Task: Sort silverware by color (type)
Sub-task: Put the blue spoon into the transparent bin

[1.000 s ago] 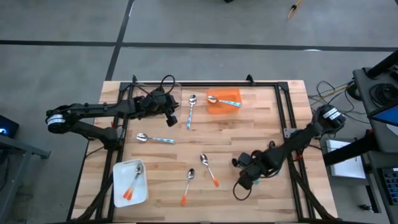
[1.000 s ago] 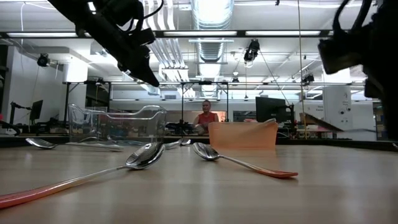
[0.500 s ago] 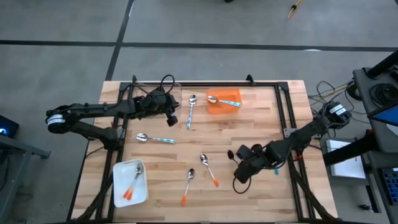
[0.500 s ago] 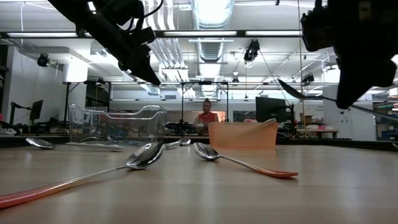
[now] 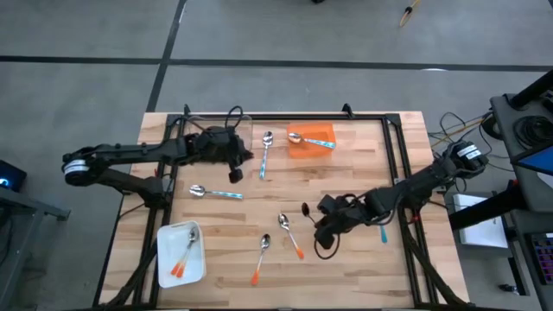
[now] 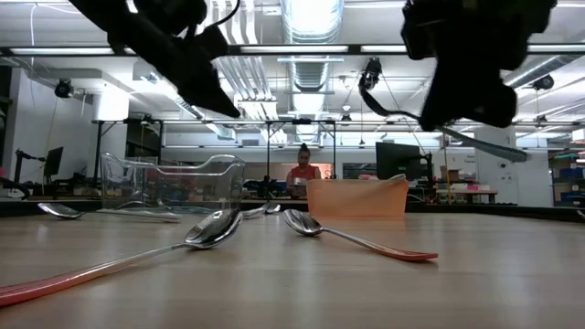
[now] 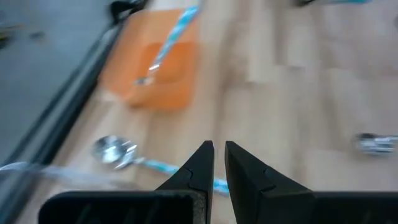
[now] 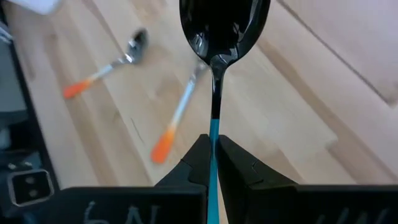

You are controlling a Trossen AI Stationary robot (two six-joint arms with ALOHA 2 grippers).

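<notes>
Quick count from the overhead shot: nine spoons total. Four have orange handles: two lying loose on the table (image 5: 363,164), one (image 5: 291,234) near the middle and another (image 5: 261,259) closer to the front edge, plus two more (image 5: 184,257) in the white tray (image 5: 164,238). Two have light-blue handles, one (image 5: 264,155) beside the orange bin (image 5: 301,151) and one (image 5: 216,193) further left; a third blue-handled one (image 5: 311,139) lies across that bin, so make that three. Two teal-handled spoons (image 8: 217,37). So nine spoons. One white tray, one orange bin, one clear bin (image 6: 174,178). Two arms.
</notes>
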